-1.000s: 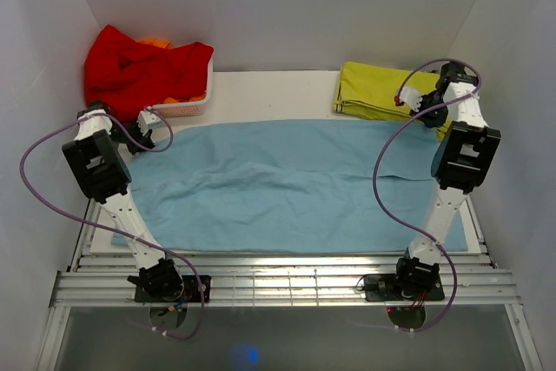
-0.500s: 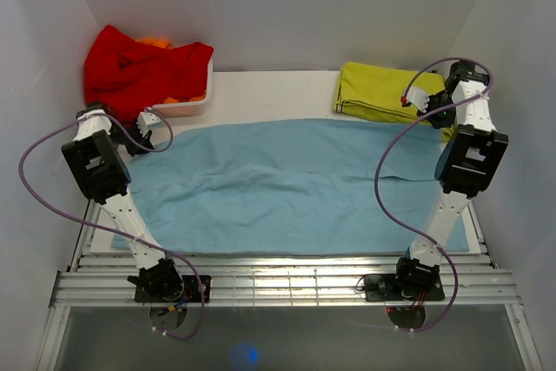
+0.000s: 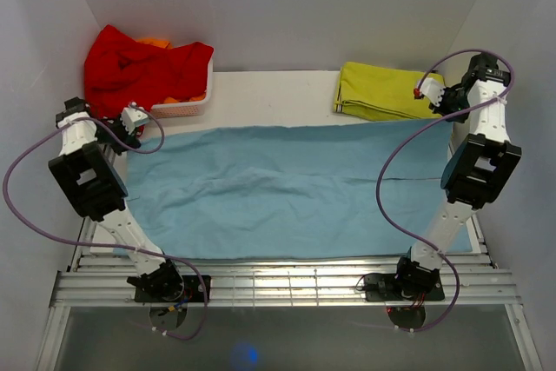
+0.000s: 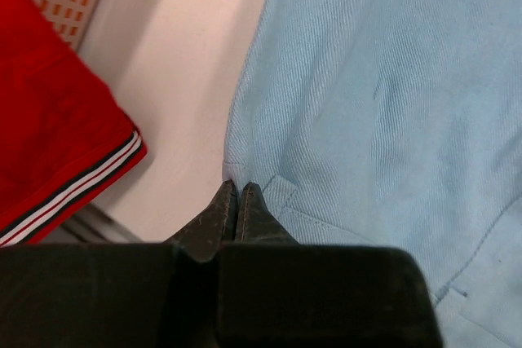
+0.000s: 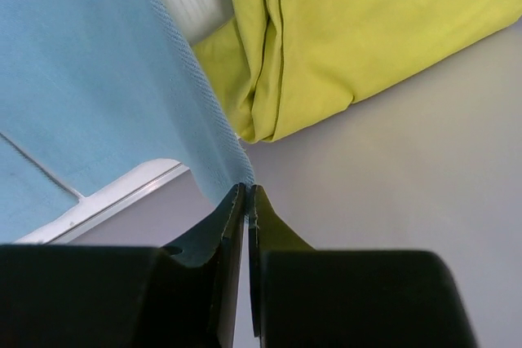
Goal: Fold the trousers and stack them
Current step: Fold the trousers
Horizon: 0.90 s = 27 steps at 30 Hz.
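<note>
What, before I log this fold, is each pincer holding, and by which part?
Both hold the trousers: the left pincer pinches their far left corner, the right pincer their far right corner.

Bright even light, soft shadows, left tool (image 4: pixel 236 188) slightly blurred

Basket (image 3: pixel 187 109) mostly buried under red garment (image 3: pixel 130 62), orange cloth (image 3: pixel 155 42) barely showing, trousers (image 3: pixel 287 188) near-right corner visible beside right arm (image 3: pixel 473 171)

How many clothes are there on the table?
3. The blue trousers lie spread across the middle, a yellow-green garment sits folded at the far right, and a red garment fills the basket at the far left. An orange bit under it may be another.
</note>
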{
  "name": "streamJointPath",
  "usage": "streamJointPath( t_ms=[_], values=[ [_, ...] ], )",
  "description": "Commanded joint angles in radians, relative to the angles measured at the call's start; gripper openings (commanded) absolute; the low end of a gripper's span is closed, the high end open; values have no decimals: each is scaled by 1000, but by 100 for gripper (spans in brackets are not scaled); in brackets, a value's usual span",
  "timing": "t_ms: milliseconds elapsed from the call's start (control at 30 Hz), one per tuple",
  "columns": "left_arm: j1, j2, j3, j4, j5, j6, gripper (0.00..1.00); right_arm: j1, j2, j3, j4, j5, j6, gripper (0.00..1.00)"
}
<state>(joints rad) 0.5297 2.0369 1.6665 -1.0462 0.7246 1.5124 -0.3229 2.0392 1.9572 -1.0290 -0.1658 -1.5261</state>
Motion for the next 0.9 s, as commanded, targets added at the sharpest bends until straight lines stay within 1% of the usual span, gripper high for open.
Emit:
streamJointPath(
  t_ms=[0,67,233,267,300,367,400,467,533,667,733,800,833,867],
  values=[
    [41,-165,-65,89,62,-15,0,-42,-76,-14,15,-30,4,8],
    [49,-204,-124,165,93,-40,0,-50,-97,-33,29,-40,6,8],
    [56,-343,-263,288,108,-23,0,-61,-142,-84,32,-66,0,8],
    [58,-368,-295,376,113,-65,0,-64,-146,-93,30,-70,-2,8],
    [64,-394,-359,420,117,-86,0,-73,-151,-98,32,-80,-2,8],
    [75,-472,-418,529,137,-119,0,-82,-175,-107,27,-89,-8,8],
    [93,-497,-460,549,148,-126,0,-96,-183,-121,27,-100,-14,8],
    [114,-559,-481,566,173,-141,0,-114,-215,-135,27,-109,-40,8],
    [153,-592,-479,552,206,-172,0,-145,-243,-152,26,-127,-52,8],
    [219,-641,-424,378,262,-141,0,-212,-303,-202,26,-161,-89,8],
    [259,-655,-410,342,294,-140,0,-234,-342,-233,23,-190,-106,8],
    [309,-673,-387,238,321,-92,0,-272,-372,-254,6,-221,-124,8],
    [328,-678,-383,198,347,-30,0,-287,-404,-286,-3,-230,-153,8],
    [345,-685,-379,128,357,-2,0,-315,-422,-309,-17,-235,-170,8]
  ],
)
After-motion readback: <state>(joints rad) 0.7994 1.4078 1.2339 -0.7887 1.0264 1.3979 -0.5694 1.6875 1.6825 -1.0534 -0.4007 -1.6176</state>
